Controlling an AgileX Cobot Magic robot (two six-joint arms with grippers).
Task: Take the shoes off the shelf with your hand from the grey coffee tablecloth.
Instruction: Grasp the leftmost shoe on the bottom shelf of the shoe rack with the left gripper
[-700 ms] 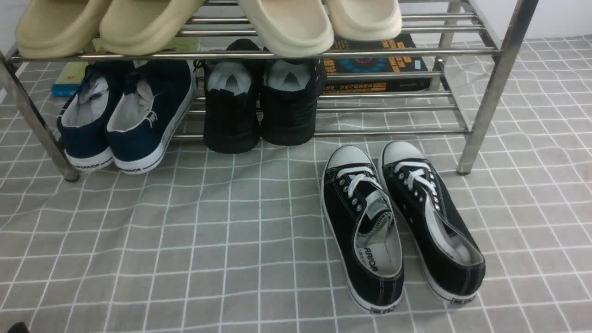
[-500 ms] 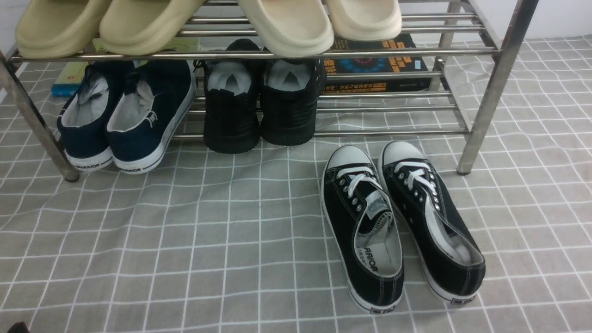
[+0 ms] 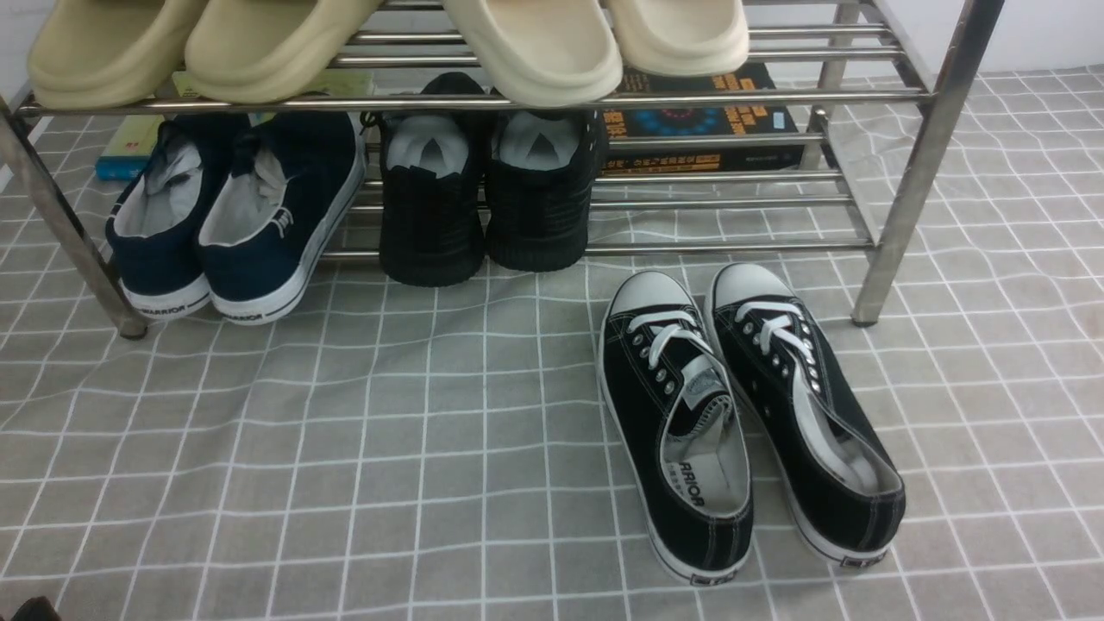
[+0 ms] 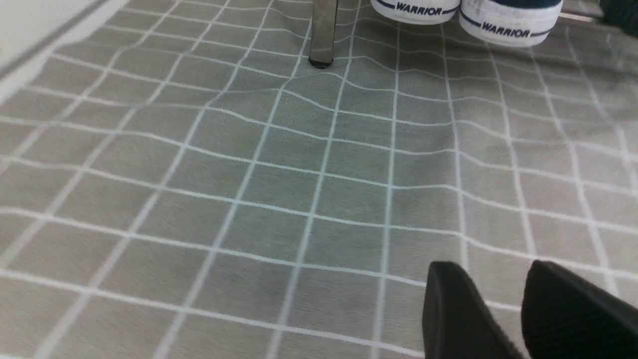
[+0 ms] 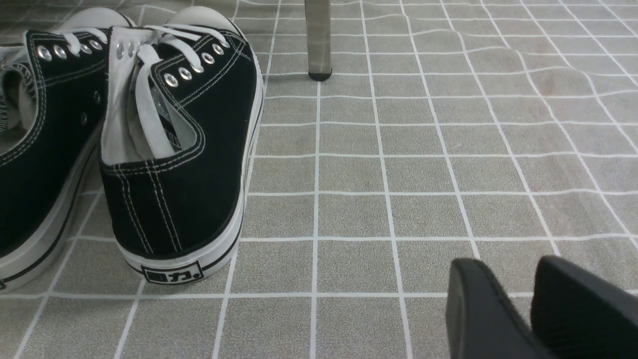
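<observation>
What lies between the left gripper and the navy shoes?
Only bare grey cloth separates the left gripper and the navy shoes, seen in the left wrist view; the shelf leg stands aside.

The front view's top edge cuts off the slippers (image 3: 535, 52) and the top of the shelf (image 3: 923, 164), whose upper bars hide the toes of the blue shoes (image 3: 250, 216) and part of the books (image 3: 703, 121). The left wrist view shows only the white heels of those shoes, and only the tips of the left pincer (image 4: 493, 271) and the right pincer (image 5: 508, 269) show, each in its own wrist view. The dark thing (image 3: 34, 611) in the front view's bottom left corner is too cut off to tell.
</observation>
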